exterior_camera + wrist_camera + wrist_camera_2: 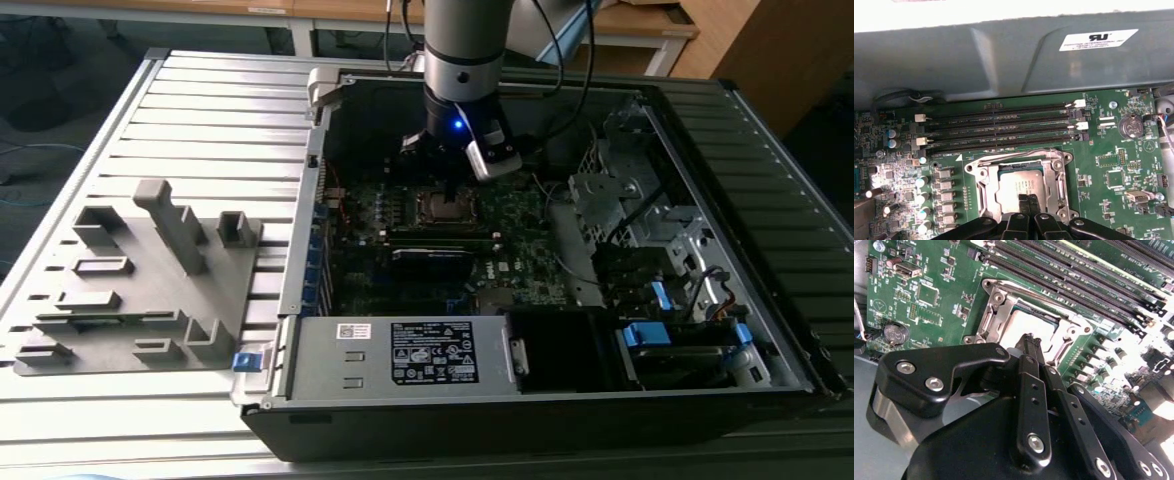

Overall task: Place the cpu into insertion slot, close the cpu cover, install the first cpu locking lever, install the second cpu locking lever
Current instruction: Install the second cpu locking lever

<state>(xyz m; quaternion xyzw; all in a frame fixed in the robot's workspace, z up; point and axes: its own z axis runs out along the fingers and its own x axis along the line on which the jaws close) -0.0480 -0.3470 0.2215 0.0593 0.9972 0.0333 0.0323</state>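
Gripper [1027,200] fingers pressed together, nothing pinched, tips right over the cpu [1019,186]. Cpu sits flat in the socket with the cpu cover [1054,186] down around it. Memory slots [1004,131] run just beside the socket; coin battery [1130,127] farther off on the motherboard [1104,200].

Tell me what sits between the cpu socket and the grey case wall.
Four long memory slots run across the green board between the cpu cover and the case wall, in the first wrist view.
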